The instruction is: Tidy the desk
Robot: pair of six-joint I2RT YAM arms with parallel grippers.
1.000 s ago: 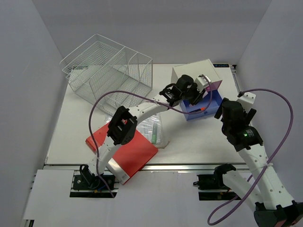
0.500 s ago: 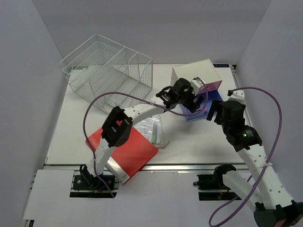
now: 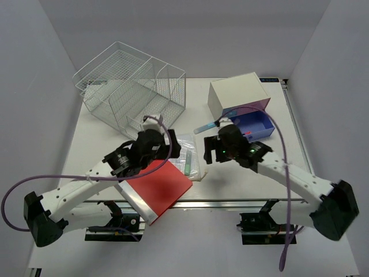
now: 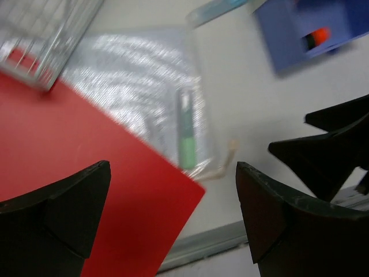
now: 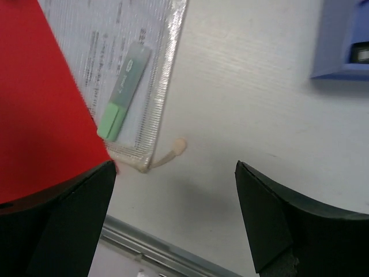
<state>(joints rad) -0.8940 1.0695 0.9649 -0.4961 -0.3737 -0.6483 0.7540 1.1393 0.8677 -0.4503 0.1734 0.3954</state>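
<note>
The surface (image 3: pixel 236 183) spread before my arms is a wide, flat, white rectangle, lying level. Up close its top looks matte and faintly streaked. A metal rail (image 3: pixel 219 203) runs along its near edge, just ahead of my bases. Pale walls (image 3: pixel 34 115) stand close on its left, right and far sides.

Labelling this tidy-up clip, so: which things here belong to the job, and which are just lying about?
Job: desk, red folder, clear pouch holding green highlighter, wire basket, white drawer box with blue drawer open.
Just there: purple cables, surrounding walls.
</note>
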